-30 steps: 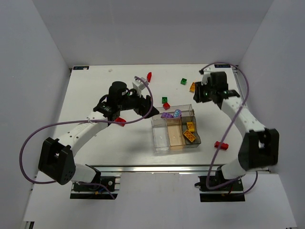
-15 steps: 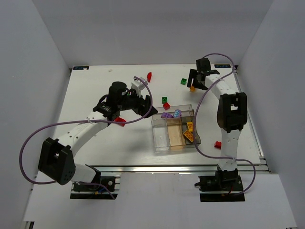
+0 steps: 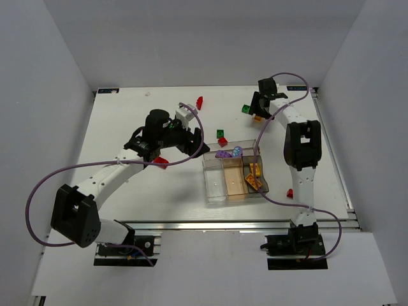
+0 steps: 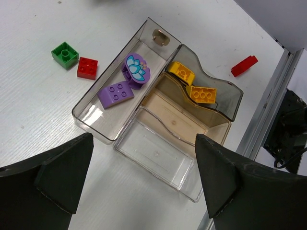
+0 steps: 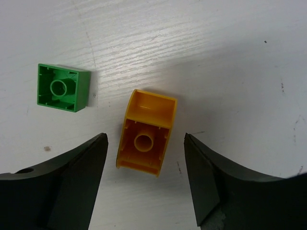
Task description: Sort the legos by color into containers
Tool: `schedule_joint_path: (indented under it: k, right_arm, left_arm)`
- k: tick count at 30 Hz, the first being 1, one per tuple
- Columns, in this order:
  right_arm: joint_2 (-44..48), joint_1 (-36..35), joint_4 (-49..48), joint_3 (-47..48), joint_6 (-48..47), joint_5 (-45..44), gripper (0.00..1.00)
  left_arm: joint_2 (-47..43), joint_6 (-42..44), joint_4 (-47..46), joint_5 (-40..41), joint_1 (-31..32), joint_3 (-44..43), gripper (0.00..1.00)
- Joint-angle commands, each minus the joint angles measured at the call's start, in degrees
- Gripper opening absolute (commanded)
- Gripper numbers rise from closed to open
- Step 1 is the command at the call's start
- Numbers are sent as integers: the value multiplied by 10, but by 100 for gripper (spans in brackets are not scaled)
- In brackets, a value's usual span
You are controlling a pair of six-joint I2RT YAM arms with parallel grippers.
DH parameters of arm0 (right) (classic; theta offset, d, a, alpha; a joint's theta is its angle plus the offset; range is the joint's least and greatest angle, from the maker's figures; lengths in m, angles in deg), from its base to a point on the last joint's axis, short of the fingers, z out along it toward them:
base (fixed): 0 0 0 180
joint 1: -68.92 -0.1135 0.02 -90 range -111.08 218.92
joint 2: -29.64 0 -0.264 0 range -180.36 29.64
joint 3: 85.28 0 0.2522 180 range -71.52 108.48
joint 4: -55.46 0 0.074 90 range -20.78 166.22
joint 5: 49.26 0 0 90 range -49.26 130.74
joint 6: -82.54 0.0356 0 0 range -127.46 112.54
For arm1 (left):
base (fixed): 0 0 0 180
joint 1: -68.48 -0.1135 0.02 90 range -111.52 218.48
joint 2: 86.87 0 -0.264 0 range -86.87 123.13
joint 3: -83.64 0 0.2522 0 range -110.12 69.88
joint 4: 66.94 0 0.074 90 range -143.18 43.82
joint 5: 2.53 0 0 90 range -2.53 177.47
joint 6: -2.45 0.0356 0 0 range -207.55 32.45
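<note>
The clear tray (image 3: 207,185) sits at mid-table. In the left wrist view its wide compartment (image 4: 91,112) holds two lilac pieces (image 4: 116,94), and the smoky one holds two yellow-orange bricks (image 4: 202,93). The amber and clear compartments are empty. My left gripper (image 3: 193,144) is open and empty, above the tray's far left corner. My right gripper (image 3: 257,108) is open at the far right. Its fingers straddle an upturned yellow-orange brick (image 5: 146,134) on the table without touching it. An upturned green brick (image 5: 62,87) lies just left of it.
A green brick (image 4: 64,54) and a red brick (image 4: 87,67) lie beside the tray's far side. Other red bricks lie at the far edge (image 3: 200,102), under my left arm (image 3: 160,162) and right of the tray (image 3: 290,192). White walls enclose the table.
My right arm has swung its gripper left and farther back, to over the yellow-orange brick, and the arm now stretches straight up the table. The left arm has not moved.
</note>
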Motion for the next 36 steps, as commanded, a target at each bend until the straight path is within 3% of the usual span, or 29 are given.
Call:
schedule_joint_path:
  k: [1, 5, 9, 11, 12, 13, 16, 21, 23, 26, 30, 33, 36]
  right_arm:
    - [-6, 1, -6, 22, 12, -5, 69]
    - [-6, 7, -9, 18, 9, 9, 60]
    - [-1, 10, -8, 12, -1, 22, 25]
    - [30, 11, -21, -4, -21, 23, 14]
    - [46, 12, -35, -36, -36, 28, 2]
    - [70, 14, -55, -62, -48, 31, 0]
    - [185, 14, -140, -191, -151, 100, 0]
    - [377, 18, -149, -348, -380, 348, 0]
    - [431, 16, -121, -397, -444, 450, 0]
    - [444, 14, -1, -398, -573, 577, 0]
    - [417, 12, 161, -380, -715, 634, 0]
    - [419, 8, 181, -405, -719, 617, 0]
    - [462, 7, 135, -473, -698, 581, 0]
  left_arm:
    - [-22, 10, 8, 5, -2, -8, 96]
    - [-20, 10, 8, 6, -2, -7, 96]
    - [-19, 11, 10, 11, -2, -7, 96]
    - [-21, 13, 12, 15, -2, -7, 96]
    - [-20, 14, 12, 18, -2, -7, 96]
    - [-22, 16, 13, 24, -2, -7, 96]
    - [-26, 16, 17, 41, -2, -8, 96]
    - [-11, -17, 42, 162, -2, -23, 95]
    - [2, -37, 68, 225, -2, -34, 95]
    - [25, -52, 100, 263, -2, -57, 94]
    - [12, -57, 93, 280, -2, -54, 94]
    - [-3, -53, 91, 318, -2, -49, 95]
    - [-15, -49, 88, 337, -2, -45, 96]
